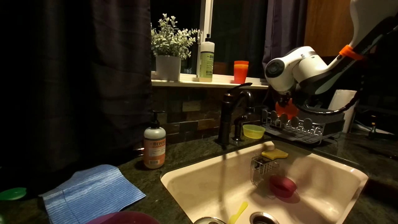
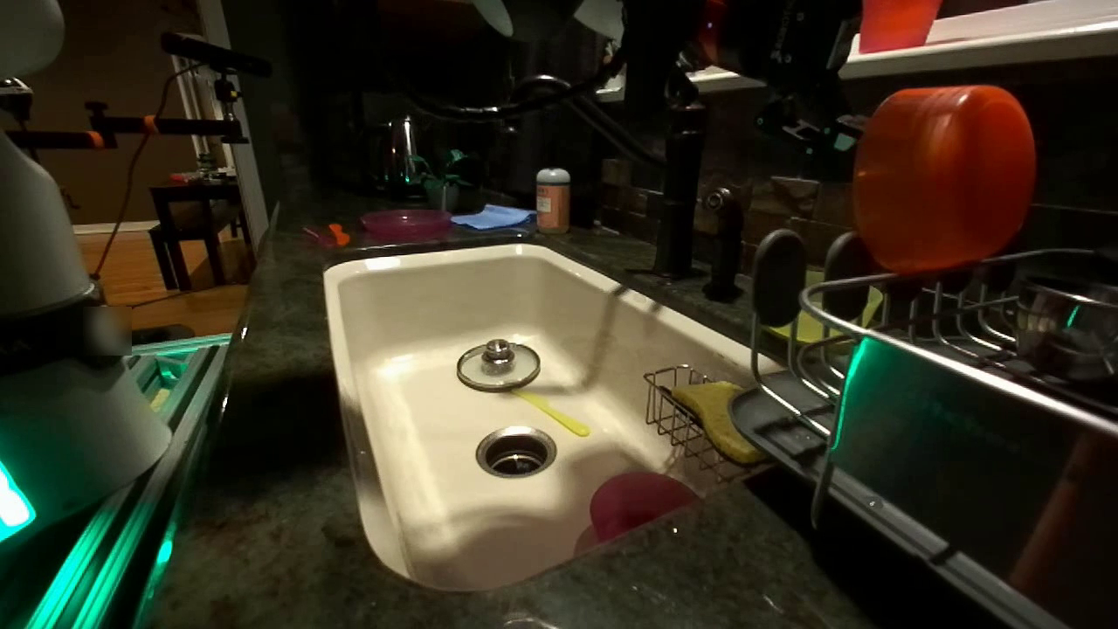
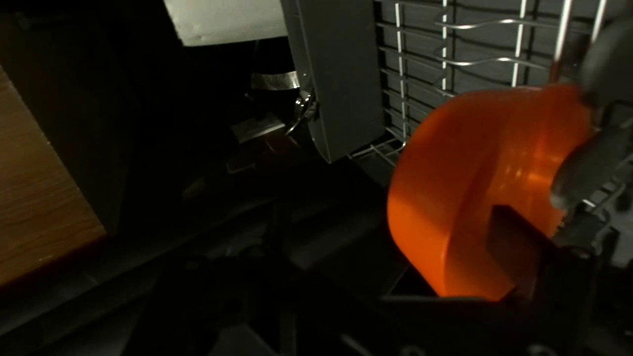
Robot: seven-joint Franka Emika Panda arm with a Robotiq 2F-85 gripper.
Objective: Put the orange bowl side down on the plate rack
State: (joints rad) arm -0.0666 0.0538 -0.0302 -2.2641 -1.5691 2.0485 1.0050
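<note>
Round red-orange plastic bowl (image 2: 948, 179), sideways on dark grey metal-wire plate rack (image 1: 289, 133) at right, black two-fingered gripper (image 2: 819, 138) close by, fingers (image 3: 517, 247) stood apart.

Facing window (image 1: 238, 37), I have sink (image 1: 199, 186) set in surface (image 1: 183, 155), plate rack (image 1: 292, 134) at sink's right rear corner. Bowl (image 2: 943, 179) on its side on plate rack. Faucet (image 1: 226, 121) behind sink; tub (image 1: 253, 132) between faucet and plate rack. In sink: sponge (image 2: 721, 421) on caddy (image 1: 264, 167), round dish (image 1: 282, 186) near caddy, lid (image 2: 479, 374) near drain (image 2: 515, 452). Soap bottle (image 1: 155, 146) left of faucet, cloth (image 1: 93, 193) further left. Sill (image 1: 192, 83), left to right: plant (image 1: 169, 48), dish-soap bottle (image 1: 206, 62), cup (image 1: 241, 72).
</note>
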